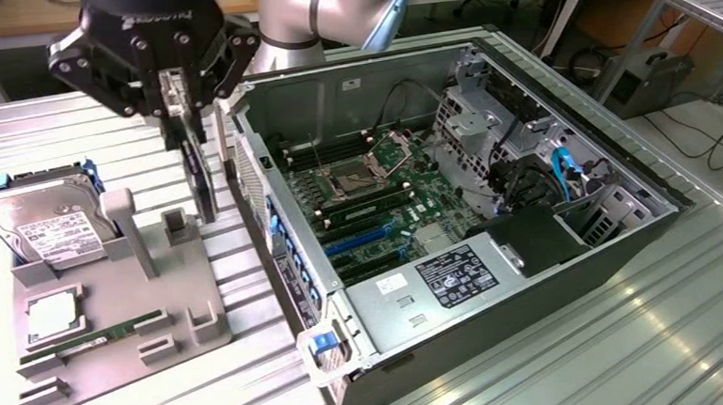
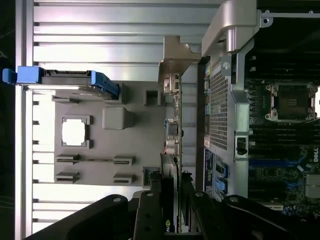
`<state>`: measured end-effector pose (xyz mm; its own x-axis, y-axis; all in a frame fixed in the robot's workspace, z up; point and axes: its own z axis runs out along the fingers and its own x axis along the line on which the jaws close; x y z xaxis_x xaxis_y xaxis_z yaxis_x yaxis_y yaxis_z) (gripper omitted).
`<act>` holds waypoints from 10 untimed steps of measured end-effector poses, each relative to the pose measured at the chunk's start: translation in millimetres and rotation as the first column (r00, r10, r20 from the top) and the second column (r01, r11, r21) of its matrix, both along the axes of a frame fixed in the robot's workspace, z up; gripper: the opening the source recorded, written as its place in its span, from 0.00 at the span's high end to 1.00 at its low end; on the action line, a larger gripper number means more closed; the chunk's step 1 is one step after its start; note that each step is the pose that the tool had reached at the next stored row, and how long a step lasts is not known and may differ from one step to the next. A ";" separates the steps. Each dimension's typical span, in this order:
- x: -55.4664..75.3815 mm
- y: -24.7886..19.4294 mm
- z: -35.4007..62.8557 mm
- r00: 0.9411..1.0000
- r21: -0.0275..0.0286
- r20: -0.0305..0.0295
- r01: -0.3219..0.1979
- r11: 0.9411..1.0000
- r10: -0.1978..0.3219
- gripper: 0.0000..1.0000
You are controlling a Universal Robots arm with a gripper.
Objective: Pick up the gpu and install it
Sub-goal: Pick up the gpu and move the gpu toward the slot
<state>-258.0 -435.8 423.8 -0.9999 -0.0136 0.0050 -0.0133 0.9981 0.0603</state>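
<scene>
- The gripper (image 1: 179, 102) is clamped on the gpu (image 1: 199, 179). It pinches the card's top edge, so the card hangs straight down, thin side towards us.
- The gpu is in the air and not in any slot. It hangs by the right edge of the grey tray (image 1: 180, 312), just beside the open case (image 1: 317, 97), on the exterior view's left of it.
- From the wrist, the card runs straight out from the gripper. Its silver bracket (image 2: 176, 57) is at the far end, close to the case's corner.
- The hard drive (image 1: 43, 227) and RAM stick (image 1: 94, 336) sit in the tray, untouched.
- I'd call this the carry from tray to case. A thin card held by one edge could pivot, so it wants a firm grip and no swing.
- The card's lower edge has to pass above the case wall with room to spare, and the bracket looks the likeliest part to catch.
- The blue slots (image 1: 361, 242) look like the home for it. Keeping the card parallel to them saves twisting over the board.
</scene>
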 end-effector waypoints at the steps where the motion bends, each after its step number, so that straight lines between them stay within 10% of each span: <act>1: 3.8 -0.9 4.4 1.000 0.000 -0.001 0.000 1.000 0.000 0.74; 10: 49.5 -12.0 50.8 1.000 0.000 -0.016 0.000 1.000 0.000 0.74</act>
<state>-208.5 -447.8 474.6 -0.9997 -0.0137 0.0210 -0.0124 0.9981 0.0610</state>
